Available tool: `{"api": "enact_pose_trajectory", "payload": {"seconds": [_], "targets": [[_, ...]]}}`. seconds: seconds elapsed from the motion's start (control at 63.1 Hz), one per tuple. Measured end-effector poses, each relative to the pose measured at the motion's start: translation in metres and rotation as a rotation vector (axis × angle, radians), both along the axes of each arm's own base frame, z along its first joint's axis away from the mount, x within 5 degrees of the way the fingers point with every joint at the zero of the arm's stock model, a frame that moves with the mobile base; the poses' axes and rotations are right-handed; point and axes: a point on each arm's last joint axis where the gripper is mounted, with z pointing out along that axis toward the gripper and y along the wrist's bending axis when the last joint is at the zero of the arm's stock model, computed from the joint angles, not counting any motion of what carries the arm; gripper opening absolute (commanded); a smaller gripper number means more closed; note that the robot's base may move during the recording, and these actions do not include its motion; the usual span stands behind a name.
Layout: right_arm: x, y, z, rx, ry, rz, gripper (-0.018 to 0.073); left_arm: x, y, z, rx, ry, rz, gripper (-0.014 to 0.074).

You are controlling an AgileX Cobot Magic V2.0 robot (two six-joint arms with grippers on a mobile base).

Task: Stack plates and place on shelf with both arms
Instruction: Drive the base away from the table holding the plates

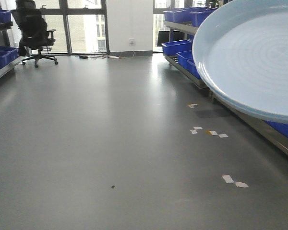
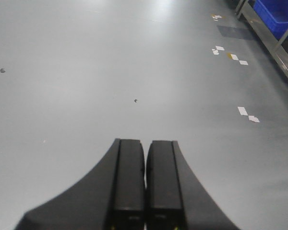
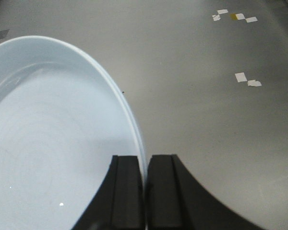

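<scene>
Right end effector (image 3: 145,160) clamped on the plate (image 3: 53,143) rim; left end effector (image 2: 145,143) pressed together, holding nothing.
Plate is pale blue and glossy, up in the air and tilted. It fills the upper right of the front view, in front of the shelf rack (image 1: 192,79) with blue bins (image 1: 178,47). Its rim sits pinched between the right fingers (image 3: 127,191). Left fingers (image 2: 129,177) touch each other over grey floor (image 2: 86,96) with white tape marks (image 2: 247,115).
</scene>
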Motion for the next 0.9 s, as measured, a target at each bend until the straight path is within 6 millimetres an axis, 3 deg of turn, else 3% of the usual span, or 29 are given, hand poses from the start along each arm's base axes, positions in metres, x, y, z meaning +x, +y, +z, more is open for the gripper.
{"api": "enact_pose_trajectory", "payload": {"seconds": [0.904], "targets": [[0.0000, 0.0000, 0.0000, -0.002, 0.000, 0.001, 0.0056, 0.0000, 0.0000, 0.0000, 0.000, 0.000, 0.000, 0.0089]]}}
